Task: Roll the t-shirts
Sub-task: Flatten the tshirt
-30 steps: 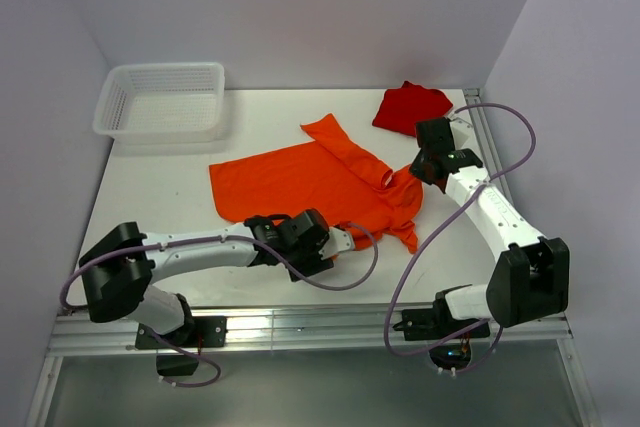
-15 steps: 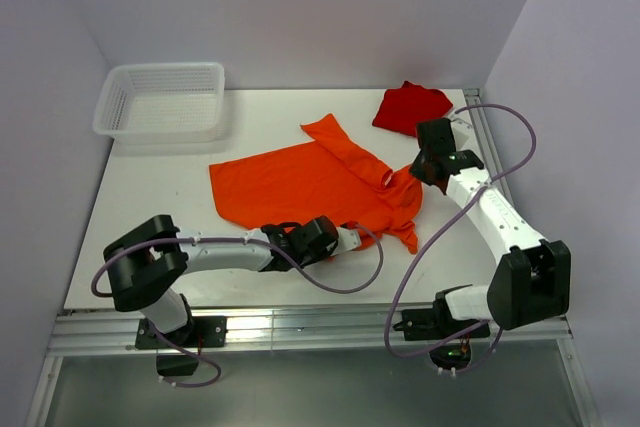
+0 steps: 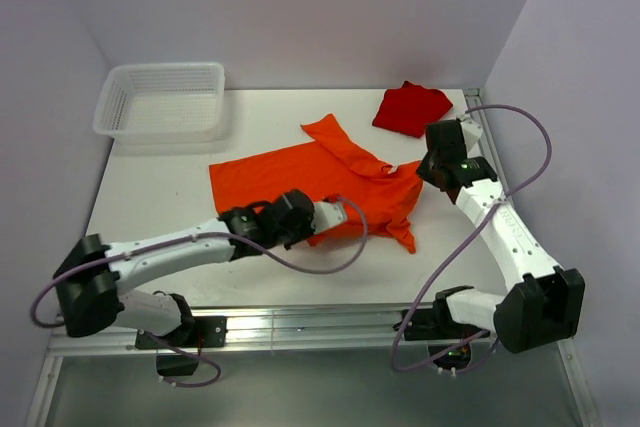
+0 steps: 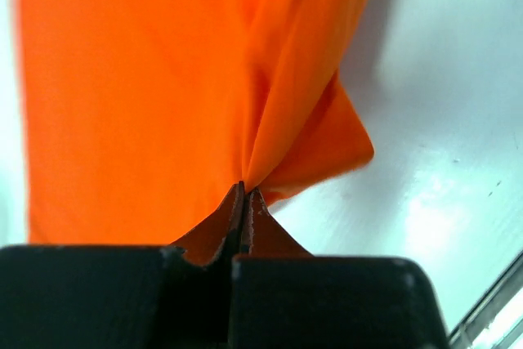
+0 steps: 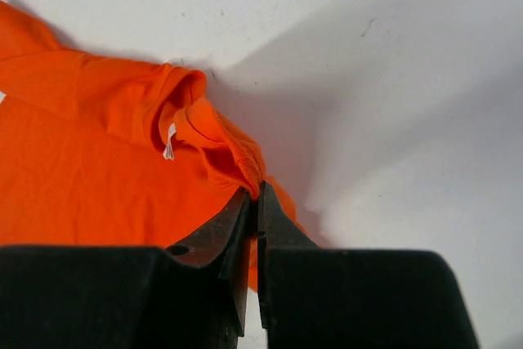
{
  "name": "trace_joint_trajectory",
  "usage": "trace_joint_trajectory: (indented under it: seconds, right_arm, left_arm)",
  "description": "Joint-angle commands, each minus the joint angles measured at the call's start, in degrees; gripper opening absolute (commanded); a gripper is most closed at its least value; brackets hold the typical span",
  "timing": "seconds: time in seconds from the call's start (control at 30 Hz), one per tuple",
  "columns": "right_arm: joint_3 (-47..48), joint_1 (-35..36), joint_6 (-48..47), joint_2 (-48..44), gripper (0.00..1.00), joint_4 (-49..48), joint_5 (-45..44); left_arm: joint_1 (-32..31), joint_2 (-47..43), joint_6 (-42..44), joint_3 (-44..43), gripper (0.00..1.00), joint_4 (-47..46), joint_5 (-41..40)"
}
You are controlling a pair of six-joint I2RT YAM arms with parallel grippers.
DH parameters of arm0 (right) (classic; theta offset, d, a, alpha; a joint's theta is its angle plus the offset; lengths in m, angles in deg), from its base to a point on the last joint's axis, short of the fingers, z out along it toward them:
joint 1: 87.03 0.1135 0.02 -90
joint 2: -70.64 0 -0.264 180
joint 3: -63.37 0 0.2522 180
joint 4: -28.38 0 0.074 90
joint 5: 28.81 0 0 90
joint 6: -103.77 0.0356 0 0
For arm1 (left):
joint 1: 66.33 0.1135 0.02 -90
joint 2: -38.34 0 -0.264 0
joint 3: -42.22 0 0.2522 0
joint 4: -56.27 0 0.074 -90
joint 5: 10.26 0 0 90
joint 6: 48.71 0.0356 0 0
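Because the orange t-shirt (image 3: 290, 175) likely needed flattening, the left tool (image 4: 243, 196) clamped its edge and the right tool (image 5: 256, 192) its collar.

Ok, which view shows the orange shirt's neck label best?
Right wrist: the white neck label shows inside the collar of the orange t-shirt, near the right gripper. Left wrist shows only bunched orange cloth; in top external it is too small.

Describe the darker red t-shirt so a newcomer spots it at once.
On the white table, look to the far right corner, beyond the right gripper. The red t-shirt lies there in a compact bundle, apart from the orange t-shirt: darker, smaller-looking, held by no gripper.
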Motion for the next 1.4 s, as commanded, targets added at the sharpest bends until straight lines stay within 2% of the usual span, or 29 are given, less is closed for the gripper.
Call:
trace_joint_trajectory:
  seconds: [0.0, 0.27, 0.4, 0.47, 0.63, 0.77, 0.87, 0.97, 1.0, 1.1, 1.13, 1.2, 1.37]
  right_arm:
    - [2.81, -0.32, -0.72, -4.18, 0.00, 2.12, -1.28]
    - [6.49, 0.20, -0.46, -14.72, 0.00, 5.10, 2.41]
    - [10.01, 0.29, -1.15, -15.62, 0.00, 6.16, 3.55]
    - [11.41, 0.20, -1.77, -13.52, 0.00, 6.25, 3.21]
    - [10.99, 0.20, -3.35, -7.19, 0.00, 3.88, 2.33]
    - [11.77, -0.50, -4.23, 1.49, 0.00, 2.56, -0.22]
    - [12.30, -1.37, -4.67, 5.64, 0.00, 1.34, -1.54]
    - [12.30, -3.66, -4.67, 8.20, 0.00, 0.28, -0.76]
    - [12.21, -4.45, -4.67, 8.81, 0.00, -0.07, -0.41]
    - [12.13, -4.98, -4.76, 10.84, 0.00, -0.43, 0.21]
    - [11.69, -4.98, -4.67, 11.36, 0.00, -0.78, 0.04]
    - [11.16, -5.16, -4.67, 11.54, 0.00, -1.04, 0.21]
    - [10.10, -5.33, -4.59, 11.54, 0.00, -1.83, 0.65]
  left_arm:
    - [5.07, -8.43, 2.83, -6.91, 0.00, 9.54, 6.86]
    - [20.63, -16.44, 13.88, -14.29, 0.00, 25.37, 20.40]
    - [26.52, -13.55, 19.35, -15.35, 0.00, 27.93, 25.06]
    - [28.90, -10.04, 20.76, -17.19, 0.00, 28.37, 27.17]
    - [30.40, 6.39, 19.89, -23.17, 0.00, 25.57, 29.46]
    - [30.40, 22.53, 16.56, -34.03, 0.00, 22.93, 28.94]
    - [30.31, 30.72, 12.70, -41.60, 0.01, 20.56, 26.75]
    - [30.39, 34.96, 9.17, -46.62, 0.18, 18.97, 24.72]
    - [30.40, 35.32, 8.38, -47.34, 0.29, 18.88, 24.54]
    - [30.40, 33.23, 5.92, -46.21, 0.44, 16.61, 23.23]
    - [30.40, 32.09, 5.13, -45.42, 0.53, 15.90, 22.35]
    - [30.74, 27.96, 4.51, -42.35, 0.58, 14.58, 21.64]
    - [30.75, 19.01, 3.02, -36.28, 0.61, 17.20, 21.64]
